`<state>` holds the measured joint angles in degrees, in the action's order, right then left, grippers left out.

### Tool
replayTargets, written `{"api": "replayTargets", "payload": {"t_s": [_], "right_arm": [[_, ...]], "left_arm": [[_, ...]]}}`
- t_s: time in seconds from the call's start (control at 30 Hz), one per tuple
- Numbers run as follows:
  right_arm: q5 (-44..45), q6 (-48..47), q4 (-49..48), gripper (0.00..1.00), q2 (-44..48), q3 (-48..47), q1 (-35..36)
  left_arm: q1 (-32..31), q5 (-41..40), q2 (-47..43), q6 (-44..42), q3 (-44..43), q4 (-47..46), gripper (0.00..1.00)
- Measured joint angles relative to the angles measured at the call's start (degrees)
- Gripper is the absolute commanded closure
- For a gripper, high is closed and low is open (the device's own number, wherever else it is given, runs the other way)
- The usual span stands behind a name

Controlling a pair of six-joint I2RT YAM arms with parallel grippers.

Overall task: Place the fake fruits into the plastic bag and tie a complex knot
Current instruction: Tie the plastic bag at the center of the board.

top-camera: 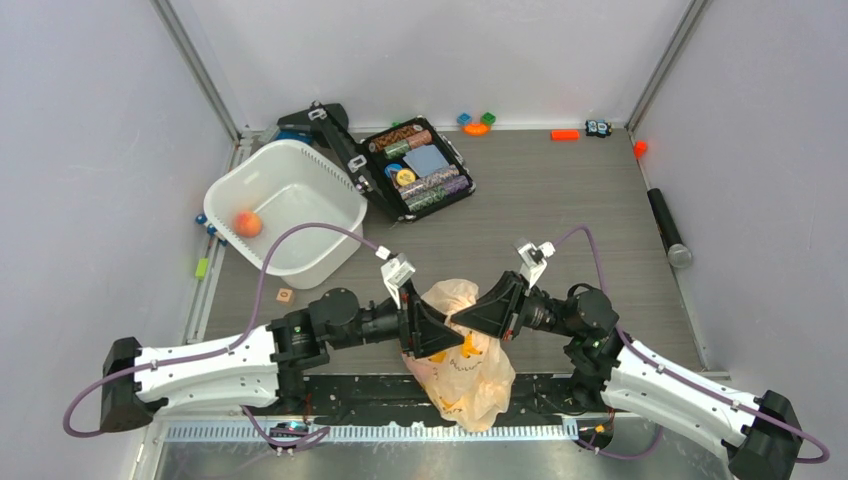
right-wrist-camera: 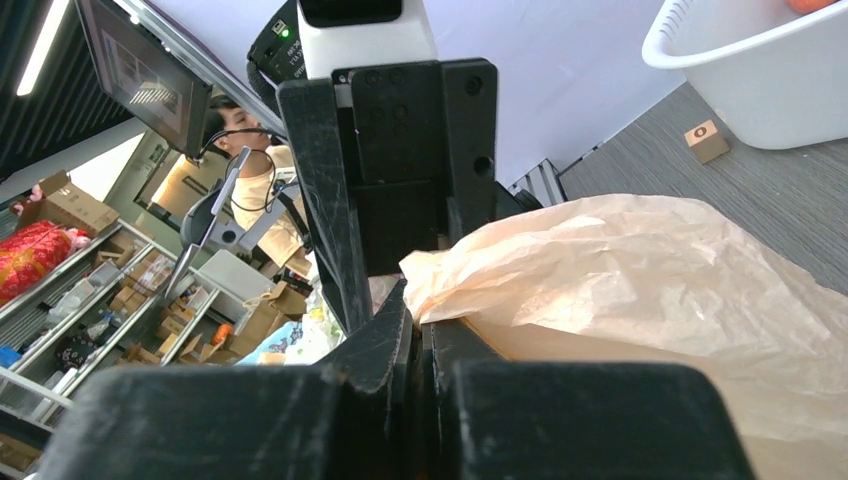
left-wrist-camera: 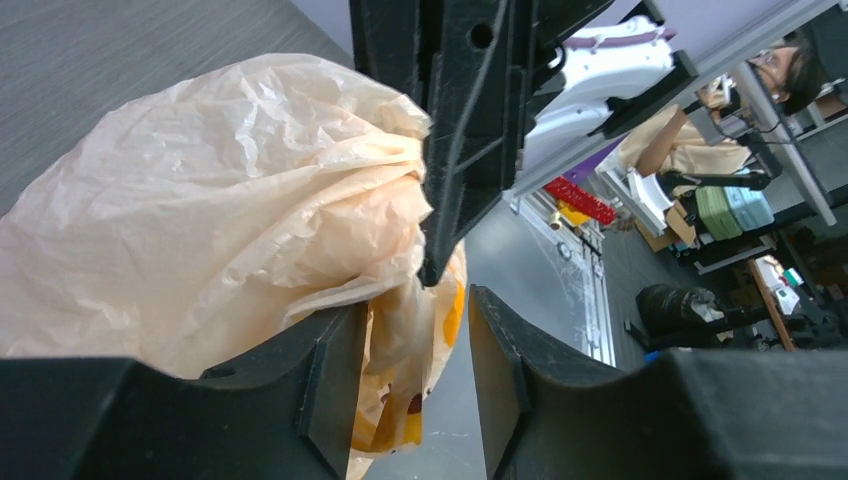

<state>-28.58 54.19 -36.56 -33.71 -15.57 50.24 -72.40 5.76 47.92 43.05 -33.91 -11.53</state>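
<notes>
Inward at the plastic bag point(top-camera: 472, 372): left tool point(left-wrist-camera: 415, 320) ajar, right tool point(right-wrist-camera: 420, 315) tight on it.

The plastic bag point(top-camera: 470, 375), thin, crinkled and pale peach with yellow-orange printed marks, lies bulging at the near edge of the table point(top-camera: 560, 220), its upper part bunched into a crumpled puff, while one small orange fruit point(top-camera: 247, 223) sits well apart in the white tub point(top-camera: 300, 200).
</notes>
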Motion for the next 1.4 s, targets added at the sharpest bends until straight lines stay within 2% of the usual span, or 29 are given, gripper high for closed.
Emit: {"api": "replayTargets", "payload": {"t_s": [0.23, 0.53, 0.63, 0.83, 0.9, 1.13, 1.27, 1.37, 1.4], "right_arm": [[0.0, 0.2, -1.6, 0.95, 0.3, 1.6, 0.0], [0.2, 0.2, -2.4, 0.95, -0.1, 2.6, 0.0], [0.3, -0.1, -2.0, 0.95, 0.0, 2.7, 0.0], [0.6, -0.9, -0.9, 0.95, 0.5, 2.7, -0.1], [0.6, -1.1, -0.9, 0.95, 0.6, 2.7, -0.1], [0.4, -1.1, -0.9, 0.95, 2.4, 2.7, -0.1], [0.1, -0.4, -1.1, 0.95, 3.5, 2.7, -0.2], [0.0, 0.1, -1.8, 0.95, 4.1, 2.7, -0.2], [0.0, 0.2, -2.2, 0.95, 4.2, 2.8, -0.2]], "left_arm": [[0.0, -0.3, -6.7, 1.8, 2.8, -3.3, 0.6], [0.0, -0.2, -6.6, 3.1, 2.8, -5.8, 0.64], [0.0, -1.4, -6.6, 3.1, 2.7, -4.9, 0.67], [-0.2, -6.7, -6.6, 3.0, 0.2, 3.3, 0.67], [-0.3, -8.7, -6.2, 2.8, -1.2, 6.2, 0.64], [-0.3, -12.1, -4.7, 2.4, -3.2, 11.6, 0.45], [-0.2, -10.6, -3.4, 1.7, -4.0, 11.6, 0.41], [-0.1, -9.0, -2.9, 1.6, -4.2, 9.7, 0.56], [0.0, -8.5, -2.7, 1.6, -4.2, 8.7, 0.66]]}}
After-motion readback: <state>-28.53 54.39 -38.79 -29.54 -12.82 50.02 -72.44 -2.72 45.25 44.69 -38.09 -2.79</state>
